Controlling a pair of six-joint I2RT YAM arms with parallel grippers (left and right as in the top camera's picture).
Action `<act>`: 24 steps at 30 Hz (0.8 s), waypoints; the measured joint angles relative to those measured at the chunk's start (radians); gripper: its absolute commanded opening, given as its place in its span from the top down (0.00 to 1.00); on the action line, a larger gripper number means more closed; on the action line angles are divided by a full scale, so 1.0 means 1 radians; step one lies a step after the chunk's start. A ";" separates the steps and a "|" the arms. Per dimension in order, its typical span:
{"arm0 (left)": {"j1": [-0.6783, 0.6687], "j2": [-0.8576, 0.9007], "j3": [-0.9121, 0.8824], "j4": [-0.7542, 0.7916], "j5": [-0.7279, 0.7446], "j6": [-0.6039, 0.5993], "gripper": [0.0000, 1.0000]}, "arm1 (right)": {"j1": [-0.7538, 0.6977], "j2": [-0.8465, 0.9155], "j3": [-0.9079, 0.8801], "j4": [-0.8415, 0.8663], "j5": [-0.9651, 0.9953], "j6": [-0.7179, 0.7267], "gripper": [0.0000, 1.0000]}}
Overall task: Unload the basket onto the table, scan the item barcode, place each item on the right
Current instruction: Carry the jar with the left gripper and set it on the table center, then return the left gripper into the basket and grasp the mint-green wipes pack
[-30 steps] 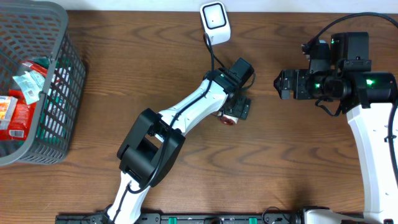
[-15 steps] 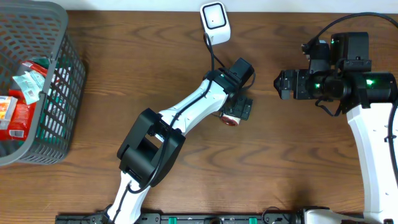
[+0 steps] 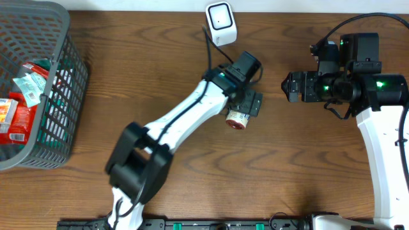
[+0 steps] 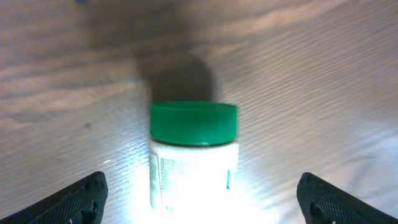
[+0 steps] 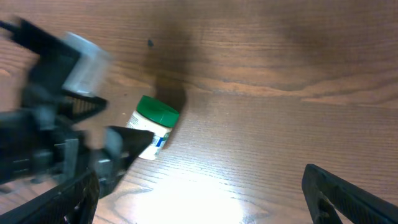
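Note:
The item is a small white jar (image 4: pixel 194 152) with a green lid, lying on its side on the wooden table. In the overhead view the jar (image 3: pixel 238 119) lies just below my left gripper (image 3: pixel 246 104), near the table's middle. My left gripper (image 4: pixel 205 208) is open, its fingers (image 4: pixel 84 198) standing wide on either side of the jar and clear of it. The white barcode scanner (image 3: pixel 221 22) stands at the back edge. My right gripper (image 3: pixel 289 86) is open and empty to the right. Its wrist view shows the jar (image 5: pixel 153 126) beside the blurred left gripper.
A grey mesh basket (image 3: pixel 71 45) holding several red and green packets stands at the far left. Bare wood lies between the jar and my right gripper (image 5: pixel 200 208). A cable runs along the left arm.
My left gripper has opened a little wider and risen almost straight up from the jar, leaving the jar lying on the table. The left arm's elbow has swung left. The right arm is still.

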 measured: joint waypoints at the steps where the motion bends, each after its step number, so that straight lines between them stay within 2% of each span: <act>1: 0.006 -0.024 0.000 0.000 0.003 0.002 0.03 | 0.000 0.000 0.000 0.000 0.000 0.000 0.01; 7: 0.097 -0.211 0.000 -0.026 0.012 0.044 0.03 | 0.000 0.000 0.000 0.000 0.000 0.000 0.01; 12: 0.241 -0.353 0.044 -0.155 0.011 0.103 0.04 | 0.000 0.000 0.000 0.000 0.000 0.000 0.01; 19: 0.575 -0.455 0.257 -0.385 0.009 0.164 0.04 | 0.000 0.000 0.000 0.000 0.000 0.000 0.01; 24: 0.840 -0.499 0.359 -0.423 0.004 0.188 0.04 | 0.000 0.000 0.000 0.000 0.000 0.000 0.01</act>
